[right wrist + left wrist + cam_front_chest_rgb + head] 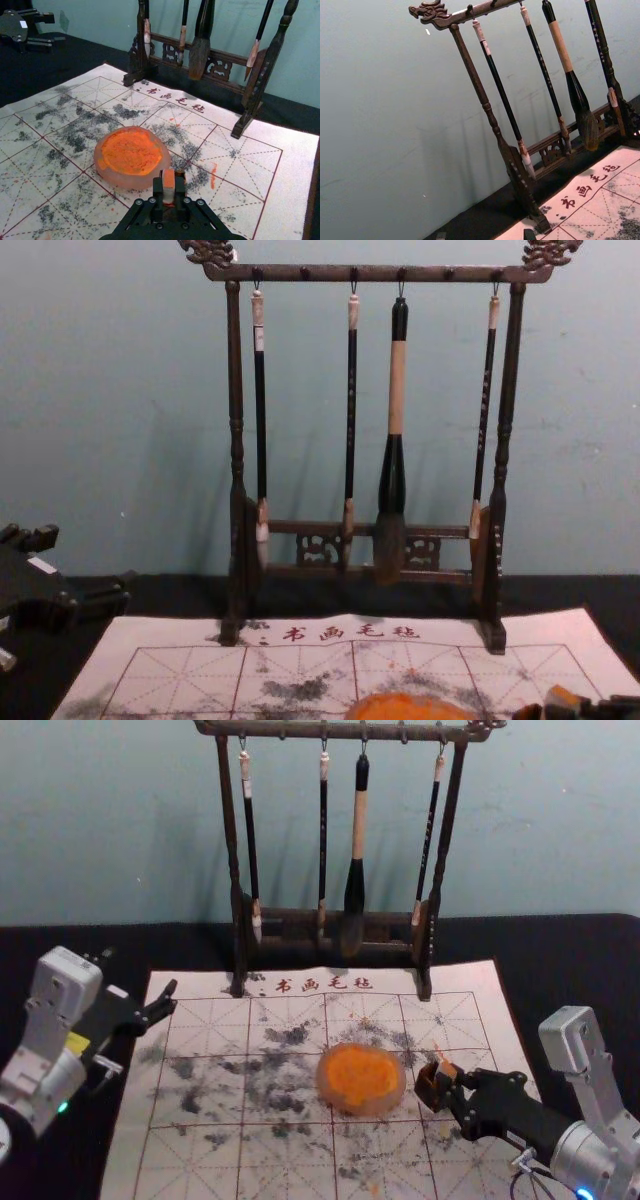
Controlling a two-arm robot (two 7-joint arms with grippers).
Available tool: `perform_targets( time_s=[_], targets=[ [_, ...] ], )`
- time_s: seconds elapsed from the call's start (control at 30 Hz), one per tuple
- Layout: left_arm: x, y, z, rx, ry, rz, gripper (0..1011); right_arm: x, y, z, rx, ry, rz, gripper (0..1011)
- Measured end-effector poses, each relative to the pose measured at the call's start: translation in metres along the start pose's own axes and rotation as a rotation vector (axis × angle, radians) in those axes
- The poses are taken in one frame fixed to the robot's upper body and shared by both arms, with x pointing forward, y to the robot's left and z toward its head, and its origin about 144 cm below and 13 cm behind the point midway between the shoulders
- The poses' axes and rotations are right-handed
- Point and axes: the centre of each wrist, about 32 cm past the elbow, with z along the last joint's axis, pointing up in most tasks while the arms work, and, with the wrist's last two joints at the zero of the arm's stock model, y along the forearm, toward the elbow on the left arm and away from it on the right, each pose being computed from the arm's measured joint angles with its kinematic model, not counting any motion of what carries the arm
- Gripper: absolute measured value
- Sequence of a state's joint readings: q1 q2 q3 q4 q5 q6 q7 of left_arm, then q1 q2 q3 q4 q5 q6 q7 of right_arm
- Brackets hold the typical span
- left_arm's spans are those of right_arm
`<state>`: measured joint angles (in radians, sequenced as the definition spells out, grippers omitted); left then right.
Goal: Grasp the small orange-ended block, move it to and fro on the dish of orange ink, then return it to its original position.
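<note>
Head view, nearest zone: the right gripper (441, 1084) is positioned over the sheet, just beside the dish on the robot's right. Its fingers are pinching the small block (446, 1071). Right wrist view confirms the grip: the block stands between the fingertips, an orange part and a pale band exposed. Whether the block's underside meets the sheet cannot be determined.

The dish (326, 1092), round with a translucent rim, rests flat on the sheet and carries a broad patch of orange ink (361, 1075). The block is near the rim, outside the inked area.

The sheet (285, 1175) lies on a black surface (565, 955). It is ruled in squares with dashed guide lines, soiled by dark smudges and a few orange marks, and bears a line of red characters along its far edge.

Left gripper (141, 972) noted idle near the far corner of the sheet on the robot's left, fingers spread, nothing between them.

Beyond, a dark wooden rack (285, 730) stands with its feet on the far part of the sheet. Four brushes (359, 820) hang from its crossbar, tips down; one is markedly thicker. A pale blue-green wall (560, 830) forms the background.
</note>
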<state>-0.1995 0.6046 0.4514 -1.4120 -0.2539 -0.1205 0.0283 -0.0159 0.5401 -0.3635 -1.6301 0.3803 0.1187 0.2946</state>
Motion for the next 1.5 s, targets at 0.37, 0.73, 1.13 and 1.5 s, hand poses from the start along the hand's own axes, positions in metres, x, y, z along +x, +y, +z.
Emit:
perform_targets(
  time_s=[0.37,0.73,1.13,1.5],
  targets=[
    [0.0,0.0,0.0,0.0,0.0,0.0,1001,0.002,0.0,0.001,0.004,-0.002,-0.008,82],
    [0.0,0.0,0.0,0.0,0.0,0.0,1001,0.006,-0.002,0.01,0.028,0.003,-0.013,82],
    [0.0,0.0,0.0,0.0,0.0,0.0,1001,0.011,-0.008,0.028,0.075,0.01,-0.011,82],
    [0.0,0.0,0.0,0.0,0.0,0.0,1001,0.017,-0.001,0.042,0.109,-0.05,0.036,82]
  ],
)
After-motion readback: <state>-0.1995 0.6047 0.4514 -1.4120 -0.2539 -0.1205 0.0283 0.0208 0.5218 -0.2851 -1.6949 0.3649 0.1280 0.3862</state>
